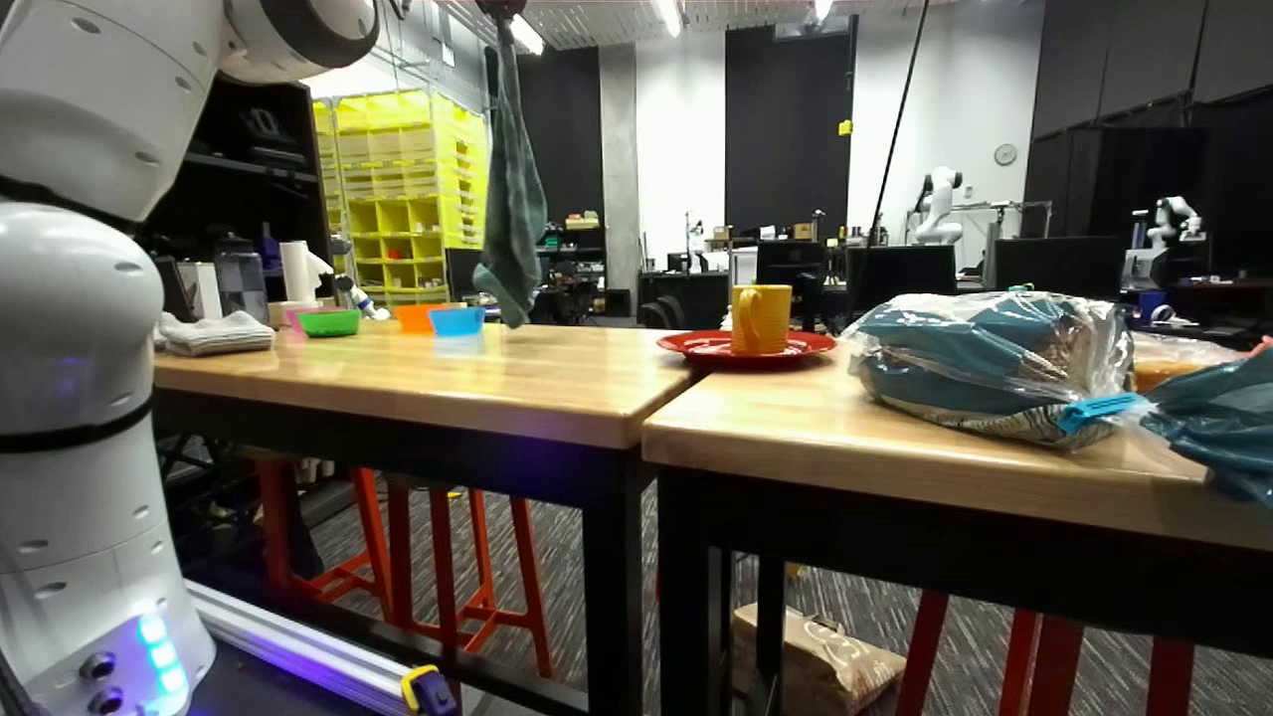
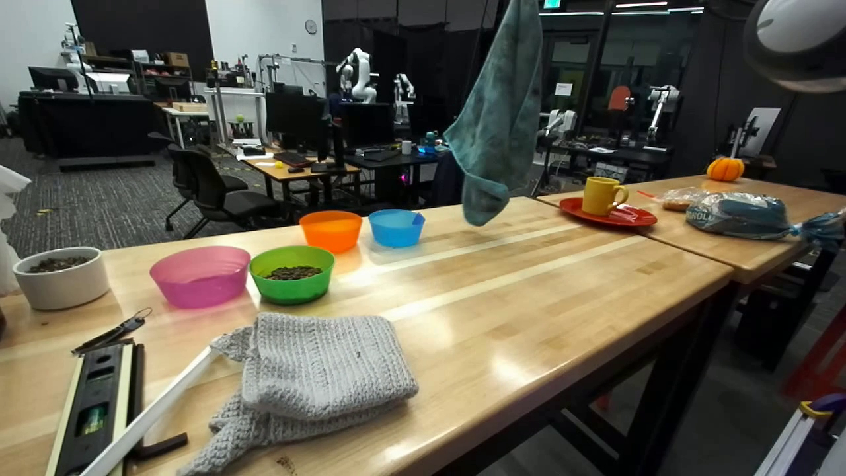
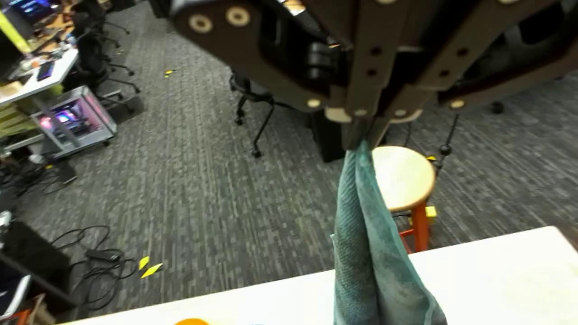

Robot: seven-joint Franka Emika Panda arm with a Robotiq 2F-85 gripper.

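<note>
Your gripper [image 3: 364, 139] pinches the green cloth [image 3: 393, 262] by its upper end, fingertips pressed together on it. You have it hanging over the table [image 2: 529, 297], between the blue bowl [image 2: 396, 230] and the mug [image 2: 599, 197] on its plate [image 2: 641, 217]; whether it touches the table, you cannot tell.

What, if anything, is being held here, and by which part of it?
The pincer holds a teal cloth by its gathered upper end; the rest hangs below.
</note>
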